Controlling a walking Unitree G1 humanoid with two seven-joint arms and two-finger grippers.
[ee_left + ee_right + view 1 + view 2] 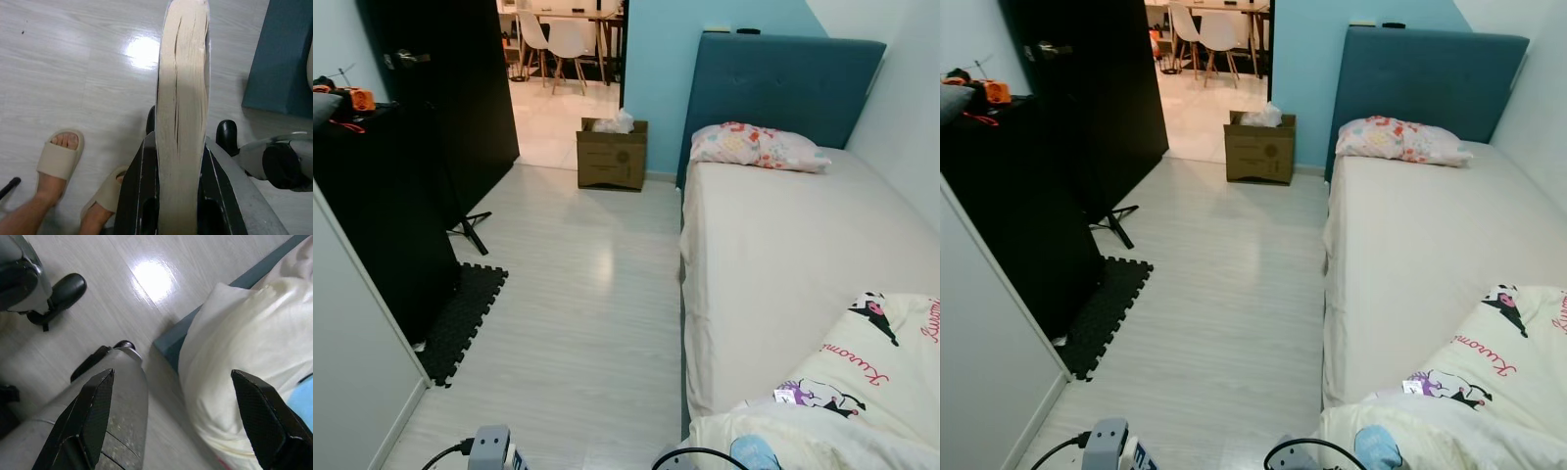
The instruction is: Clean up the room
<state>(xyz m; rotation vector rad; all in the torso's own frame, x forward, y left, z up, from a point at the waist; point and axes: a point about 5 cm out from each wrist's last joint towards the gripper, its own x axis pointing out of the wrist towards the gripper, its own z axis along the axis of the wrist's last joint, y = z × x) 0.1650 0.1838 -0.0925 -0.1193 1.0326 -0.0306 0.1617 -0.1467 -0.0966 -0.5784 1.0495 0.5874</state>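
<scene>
My left gripper (182, 142) is shut on a thick cream book (183, 73), seen from its page edge, standing up between the two black fingers over the pale wood floor. My right gripper (172, 377) is open, fingers spread wide with nothing between them. It hangs above the floor next to the bed's corner, where a cream blanket (244, 323) spills over. That blanket (862, 382), with cartoon prints, lies bunched on the near end of the bed (783, 245). A floral pillow (754, 147) rests against the blue headboard.
A person's feet in beige slippers (56, 156) stand close beside me. A cardboard box (612, 157) with crumpled stuff sits by the doorway. On the left are a black cabinet (382, 215), a tripod foot (470, 230) and a black foam mat (460, 318).
</scene>
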